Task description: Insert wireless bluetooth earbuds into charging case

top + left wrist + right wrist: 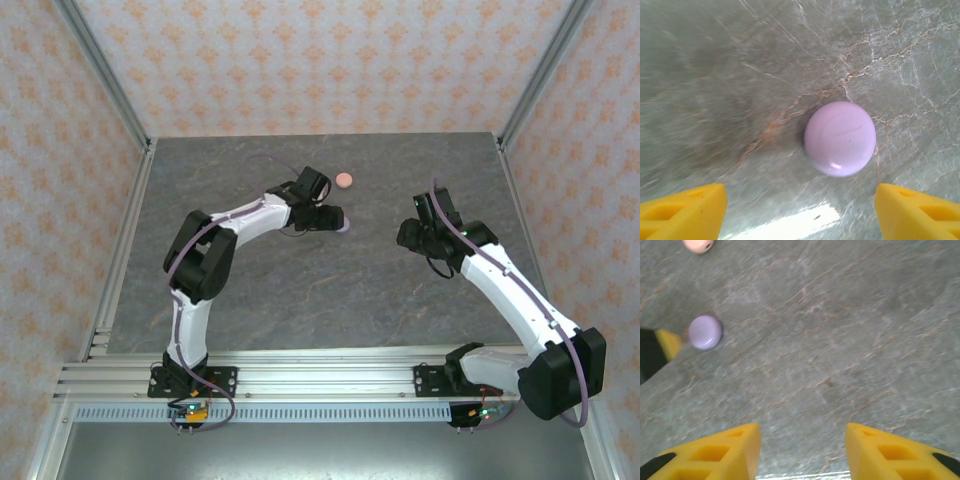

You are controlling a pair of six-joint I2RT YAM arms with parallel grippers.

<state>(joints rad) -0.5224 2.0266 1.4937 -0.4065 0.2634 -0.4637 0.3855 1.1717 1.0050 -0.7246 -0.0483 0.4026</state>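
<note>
Half hidden under left gripper (800,212) from above: glossy lilac round plastic case (840,138), shut, centre-far. Cropped beyond it: salmon-pink round case (699,245). Left arm (250,215) bent rightward, fingers parted, gripping nothing; right gripper (802,450) likewise.

- A pink round case (345,180) lies on the grey marbled table (300,300), towards its far side.
- A lilac round case (346,227) sits nearer the arms than the pink round case, almost straight below it, partly hidden.
- The left gripper (335,218) hangs over the lilac round case, near the pink one.
- The right gripper (408,236) is well to the right of the pink round case and nearer the arm bases; its jaws are too dark to read.
</note>
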